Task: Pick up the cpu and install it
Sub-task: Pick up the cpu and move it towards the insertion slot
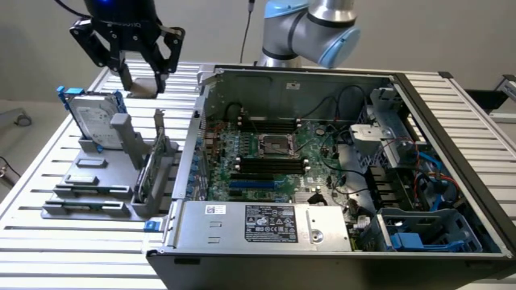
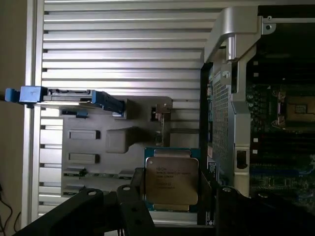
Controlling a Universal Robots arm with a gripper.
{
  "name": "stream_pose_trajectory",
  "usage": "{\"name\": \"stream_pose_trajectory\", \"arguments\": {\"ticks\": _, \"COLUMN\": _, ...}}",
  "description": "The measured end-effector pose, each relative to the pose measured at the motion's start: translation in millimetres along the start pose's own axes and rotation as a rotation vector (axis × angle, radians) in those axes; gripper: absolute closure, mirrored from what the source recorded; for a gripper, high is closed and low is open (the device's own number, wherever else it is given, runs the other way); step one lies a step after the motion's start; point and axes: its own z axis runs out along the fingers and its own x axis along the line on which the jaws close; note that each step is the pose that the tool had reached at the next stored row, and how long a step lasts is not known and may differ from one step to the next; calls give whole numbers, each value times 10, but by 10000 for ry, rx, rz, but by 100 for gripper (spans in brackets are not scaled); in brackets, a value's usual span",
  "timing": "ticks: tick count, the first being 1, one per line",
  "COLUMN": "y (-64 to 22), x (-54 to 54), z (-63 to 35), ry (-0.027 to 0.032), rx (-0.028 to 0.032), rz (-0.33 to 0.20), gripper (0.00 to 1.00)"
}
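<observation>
The cpu (image 1: pixel 146 86), a small flat square chip with a dull silvery top, hangs in the air above the slatted table at the exterior view's left, behind the grey holder. My gripper (image 1: pixel 145 80) is shut on it, one finger against each side. In the wrist view the cpu (image 2: pixel 171 179) sits between the two dark fingers (image 2: pixel 134 196) of the gripper (image 2: pixel 171 199), printed top facing the camera. The motherboard socket (image 1: pixel 272 145), dark and metal-framed, lies inside the open computer case, well off to the exterior view's right of my gripper; the socket (image 2: pixel 298 108) also appears in the wrist view.
A silver hard drive (image 1: pixel 95 119) with blue brackets stands upright in the grey holder (image 1: pixel 89 187) just below my gripper. The case's raised side wall (image 1: pixel 202 90) stands between gripper and motherboard. Cables, memory slots and a drive cage (image 1: pixel 387 133) crowd the case.
</observation>
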Motion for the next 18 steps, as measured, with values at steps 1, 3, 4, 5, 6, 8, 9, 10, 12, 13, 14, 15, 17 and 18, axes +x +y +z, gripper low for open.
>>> {"name": "stream_pose_trajectory", "arguments": {"ticks": 1, "y": 3, "x": -38, "z": -17, "ry": 0, "rx": -12, "rz": -1, "gripper": 45}}
{"name": "stream_pose_trajectory", "arguments": {"ticks": 3, "y": 9, "x": -114, "z": -53, "ry": 0, "rx": -34, "rz": -2, "gripper": 45}}
{"name": "stream_pose_trajectory", "arguments": {"ticks": 4, "y": 11, "x": -152, "z": -71, "ry": 0, "rx": -45, "rz": -2, "gripper": 45}}
{"name": "stream_pose_trajectory", "arguments": {"ticks": 5, "y": 14, "x": -197, "z": -94, "ry": 2, "rx": -54, "rz": -3, "gripper": 45}}
{"name": "stream_pose_trajectory", "arguments": {"ticks": 6, "y": 17, "x": -240, "z": -117, "ry": 3, "rx": -66, "rz": -3, "gripper": 45}}
{"name": "stream_pose_trajectory", "arguments": {"ticks": 8, "y": 21, "x": -327, "z": -159, "ry": 5, "rx": -95, "rz": -5, "gripper": 45}}
{"name": "stream_pose_trajectory", "arguments": {"ticks": 9, "y": 23, "x": -371, "z": -180, "ry": 7, "rx": -113, "rz": -6, "gripper": 45}}
{"name": "stream_pose_trajectory", "arguments": {"ticks": 10, "y": 25, "x": -416, "z": -194, "ry": 7, "rx": -133, "rz": -7, "gripper": 45}}
{"name": "stream_pose_trajectory", "arguments": {"ticks": 12, "y": 25, "x": -505, "z": -207, "ry": 11, "rx": -150, "rz": -8, "gripper": 45}}
{"name": "stream_pose_trajectory", "arguments": {"ticks": 13, "y": 26, "x": -554, "z": -211, "ry": 12, "rx": -165, "rz": -8, "gripper": 45}}
{"name": "stream_pose_trajectory", "arguments": {"ticks": 14, "y": 26, "x": -599, "z": -214, "ry": 12, "rx": -181, "rz": -10, "gripper": 45}}
{"name": "stream_pose_trajectory", "arguments": {"ticks": 15, "y": 27, "x": -644, "z": -218, "ry": 14, "rx": -197, "rz": -10, "gripper": 45}}
{"name": "stream_pose_trajectory", "arguments": {"ticks": 17, "y": 29, "x": -735, "z": -223, "ry": 14, "rx": -222, "rz": -11, "gripper": 45}}
{"name": "stream_pose_trajectory", "arguments": {"ticks": 18, "y": 31, "x": -778, "z": -225, "ry": 16, "rx": -229, "rz": -12, "gripper": 45}}
